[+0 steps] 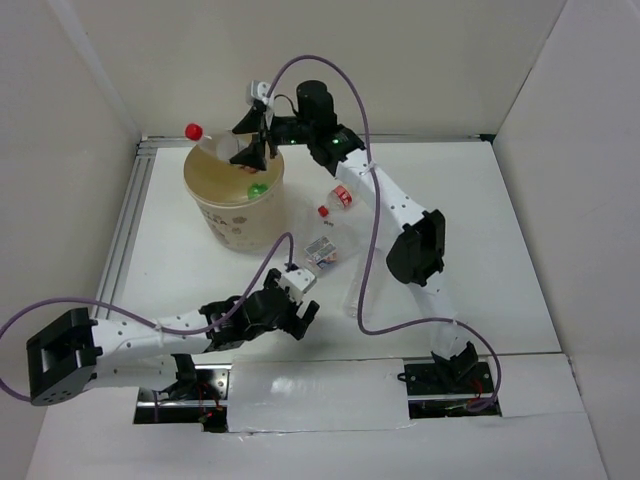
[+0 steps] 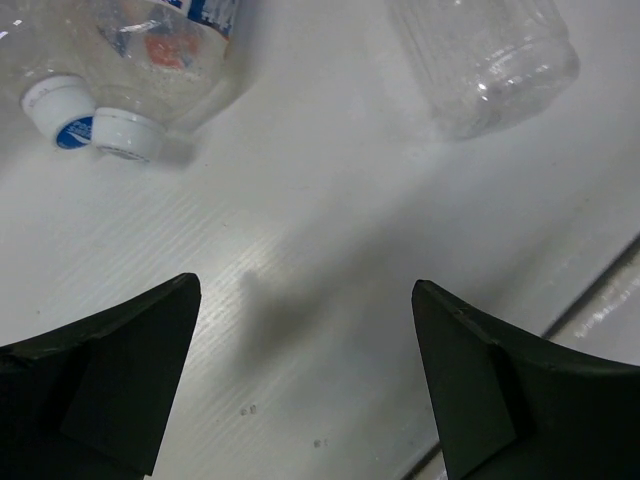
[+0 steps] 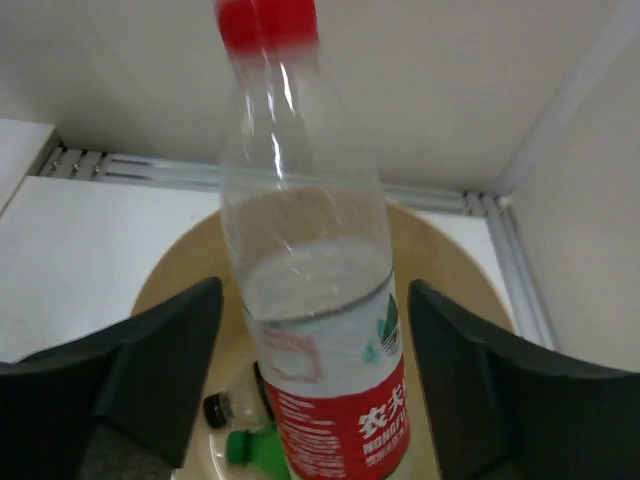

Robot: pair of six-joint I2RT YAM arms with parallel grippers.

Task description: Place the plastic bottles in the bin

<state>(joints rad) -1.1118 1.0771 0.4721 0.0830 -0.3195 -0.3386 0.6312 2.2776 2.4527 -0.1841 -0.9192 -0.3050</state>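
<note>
Right gripper [image 1: 250,138] hangs above the bin [image 1: 225,225]. Its jaws are parted around a red-capped bottle [image 3: 315,330], with a thin gap on each side. We judge the bottle let go, neck up, about to drop in.

Inside the bin we make out a green cap [image 3: 255,445] and a black cap [image 3: 215,408], so some are in.

Right of the bin, on the table [image 1: 480,230], more lie: a labelled bottle [image 1: 321,250] and a red-and-white bottle [image 1: 342,197].

Left gripper [image 2: 305,290] is wide open and empty, low over the table beside them.

Roughly midway, we reckon.

Glossy clear plastic bottle [image 3: 310,300], matt paper-like bin [image 1: 235,225].
</note>
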